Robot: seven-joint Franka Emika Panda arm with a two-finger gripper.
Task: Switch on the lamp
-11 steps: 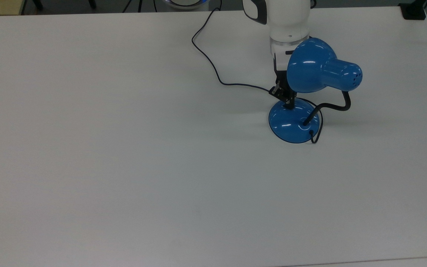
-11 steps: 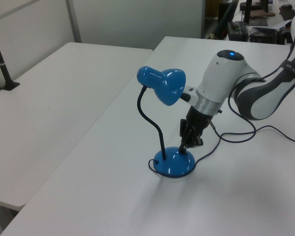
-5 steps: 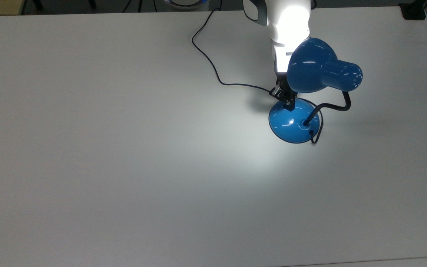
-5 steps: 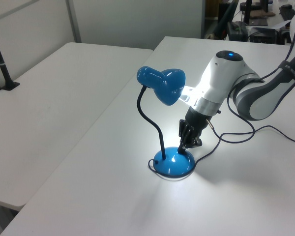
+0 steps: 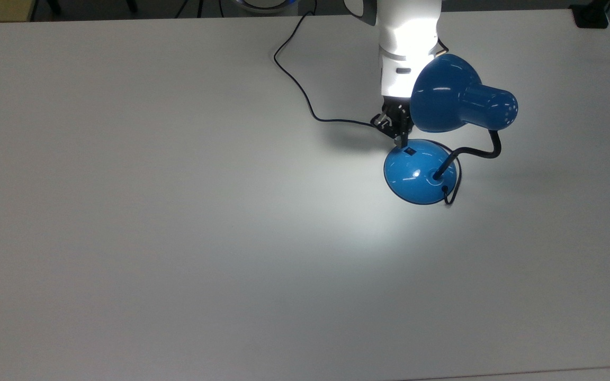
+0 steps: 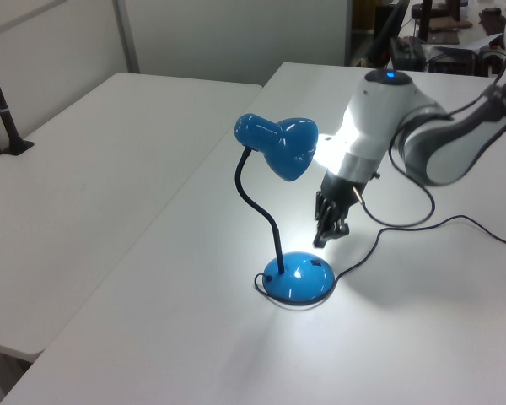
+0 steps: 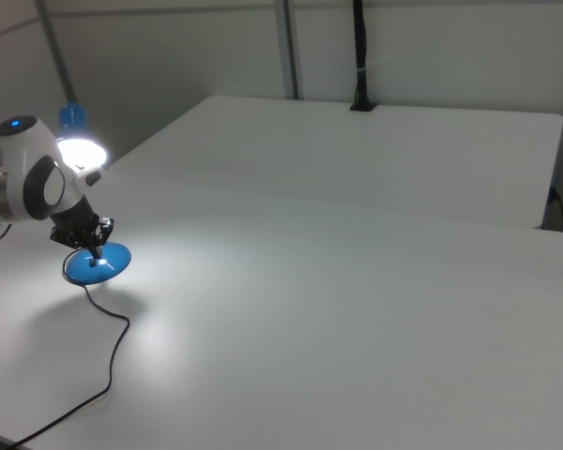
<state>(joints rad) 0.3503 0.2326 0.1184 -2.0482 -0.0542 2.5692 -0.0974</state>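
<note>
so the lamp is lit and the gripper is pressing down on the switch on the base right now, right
Not quite. The lamp is lit, but the gripper is not pressing the switch: it hangs above the base with a clear gap under its tips. The left view shows that gap, and the top view shows the switch uncovered beside the gripper.

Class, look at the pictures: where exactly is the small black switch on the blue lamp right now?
The small black switch sits on the round domed blue base, on its upper-left slope in the top view, just below the tip of the robot's claw.
</note>
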